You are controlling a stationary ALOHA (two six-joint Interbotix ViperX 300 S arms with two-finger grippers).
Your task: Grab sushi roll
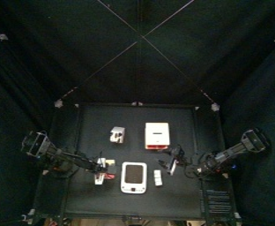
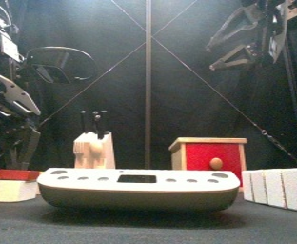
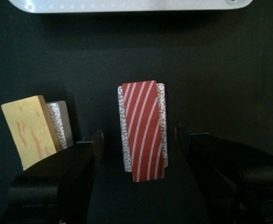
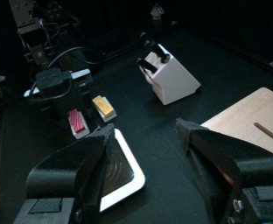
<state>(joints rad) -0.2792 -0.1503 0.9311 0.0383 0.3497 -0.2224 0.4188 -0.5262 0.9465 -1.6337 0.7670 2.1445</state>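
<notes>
Right tool (image 4: 145,166) wide open, empty, left tool (image 3: 136,162) open, astride red-striped piece (image 3: 143,127)

Red-and-white striped piece (image 3: 143,128) beside a yellow, red-squiggled piece (image 3: 31,129).

You're looking at robotics lab test pen. Black curtains (image 1: 34,53) wall all sides, crossed overhead struts (image 1: 137,40) meet above small black table (image 1: 92,119). Two black arms (image 1: 57,157) bolted at table edges. Toy props laid out as test set, not household use.
</notes>
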